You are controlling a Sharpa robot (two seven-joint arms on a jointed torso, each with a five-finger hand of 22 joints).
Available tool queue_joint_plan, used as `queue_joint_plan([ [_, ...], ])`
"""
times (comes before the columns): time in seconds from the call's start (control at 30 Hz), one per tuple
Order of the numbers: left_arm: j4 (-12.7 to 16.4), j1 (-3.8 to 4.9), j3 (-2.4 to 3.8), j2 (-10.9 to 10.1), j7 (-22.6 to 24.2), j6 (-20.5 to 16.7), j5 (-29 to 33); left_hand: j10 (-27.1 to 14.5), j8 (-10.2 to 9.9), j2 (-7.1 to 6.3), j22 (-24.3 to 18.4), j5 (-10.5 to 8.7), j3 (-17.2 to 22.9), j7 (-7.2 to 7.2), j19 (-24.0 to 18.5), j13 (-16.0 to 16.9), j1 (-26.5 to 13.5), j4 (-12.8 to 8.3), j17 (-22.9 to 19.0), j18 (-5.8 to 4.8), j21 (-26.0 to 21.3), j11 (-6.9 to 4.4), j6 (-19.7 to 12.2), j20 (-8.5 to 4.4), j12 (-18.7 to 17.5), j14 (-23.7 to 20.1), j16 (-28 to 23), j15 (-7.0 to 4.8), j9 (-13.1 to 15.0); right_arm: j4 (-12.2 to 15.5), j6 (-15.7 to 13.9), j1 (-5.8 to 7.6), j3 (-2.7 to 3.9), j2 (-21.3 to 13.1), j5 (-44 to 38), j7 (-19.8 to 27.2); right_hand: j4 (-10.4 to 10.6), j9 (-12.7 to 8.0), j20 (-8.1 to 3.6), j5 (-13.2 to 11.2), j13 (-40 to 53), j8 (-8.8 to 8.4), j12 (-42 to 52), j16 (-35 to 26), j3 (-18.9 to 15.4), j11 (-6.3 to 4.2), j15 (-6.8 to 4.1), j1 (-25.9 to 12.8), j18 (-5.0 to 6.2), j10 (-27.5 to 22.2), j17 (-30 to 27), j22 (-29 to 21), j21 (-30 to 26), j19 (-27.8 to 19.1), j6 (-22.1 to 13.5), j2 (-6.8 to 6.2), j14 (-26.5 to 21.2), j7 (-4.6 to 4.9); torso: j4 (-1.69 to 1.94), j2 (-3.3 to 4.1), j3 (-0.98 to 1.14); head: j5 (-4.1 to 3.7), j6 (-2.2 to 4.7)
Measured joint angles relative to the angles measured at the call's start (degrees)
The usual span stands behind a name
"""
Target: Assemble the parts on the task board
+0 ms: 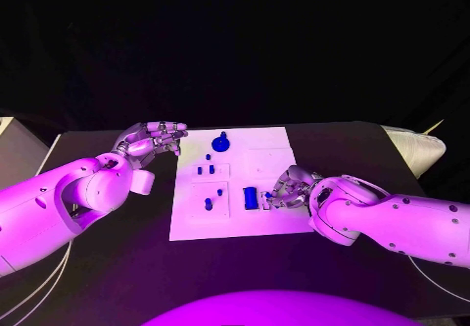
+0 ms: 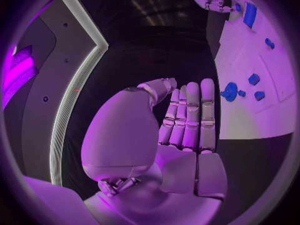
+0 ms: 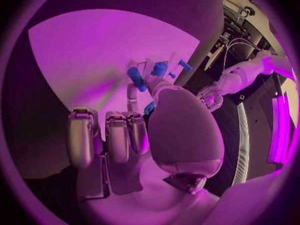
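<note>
Head view is showing the right hand (image 1: pixel 287 190) held over the task board (image 1: pixel 264 159), fingers curling beside a small blue part (image 1: pixel 267 196); whether they are pinching it I cannot tell. Left hand (image 1: pixel 152 142) is hovering off the board's edge, fingers together, holding nothing

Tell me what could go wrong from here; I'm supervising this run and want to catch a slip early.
1. The right robot hand works at the task board's right edge, close to a long blue part and a smaller one; a finger could knock either out of place.
2. What that hand holds, if anything, is hidden, so a slip could go unnoticed.
3. The left robot hand hovers beside the board's far left corner, near the round blue part; a careless reach might nudge it.
</note>
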Motion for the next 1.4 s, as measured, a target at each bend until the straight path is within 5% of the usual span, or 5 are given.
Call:
queue_joint_plan([
  [0.5, 0.02, 0.00, 0.00, -0.03, -0.21, 0.32, 0.00, 0.00, 0.00, 0.00, -0.10, 0.00, -0.17, 0.00, 0.00, 0.01, 0.00, 0.17, 0.00, 0.00, -0.23, 0.00, 0.00, 0.00, 0.00, 0.00, 0.00, 0.00, 0.00, -2.91, 1.07, -0.06, -0.10, 2.52, 1.87, -0.46, 0.02, 0.44, 0.00, -4.07, 0.00, 0.83, 0.22, 0.00, 0.15, 0.01, 0.01, -4.35, 0.00, 0.00, 0.00, -0.01, 0.00, 0.00, 0.10, 0.06, 0.00, -0.08, 0.00, 0.05, 0.07, 0.20, -0.34],
  [1.1, 0.02, 0.00, 0.00, -0.05, -0.42, 0.54, -0.01, -0.21, 0.00, 0.00, -0.15, 0.00, -0.17, 0.00, 0.00, -0.05, 0.00, 0.17, 0.00, 0.00, -0.23, 0.21, 0.00, 0.00, 0.00, 0.00, 0.00, 0.00, -0.05, -4.38, 2.43, -0.08, -0.11, 3.74, 0.67, -1.02, -0.06, 0.42, 0.01, -5.60, 0.04, 0.64, 0.22, 0.00, -0.61, 0.01, 0.01, -5.57, 0.00, 0.00, 0.00, -0.02, -0.01, 0.00, 0.10, 0.01, 0.00, -0.08, -0.07, 0.00, 0.09, 0.29, -0.52],
  [1.4, 0.02, 0.00, 0.00, -0.07, -0.59, 0.60, -0.01, -0.21, 0.00, 0.23, -0.15, 0.00, -0.01, 0.00, 0.00, -0.04, -0.23, 0.33, 0.00, 0.00, -0.23, 0.21, 0.00, 0.00, 0.00, 0.00, 0.00, 0.00, -0.05, -4.54, 2.31, -0.25, -0.17, 3.87, 0.39, -0.97, 0.17, 0.58, 0.01, -13.94, 0.03, 0.64, 0.22, 0.00, -7.06, 0.01, 0.01, -9.65, 0.00, 0.00, 0.00, -0.03, -0.01, 0.00, 0.10, 1.91, 0.00, -0.08, -0.07, 0.00, 0.07, 0.33, -0.40],
])
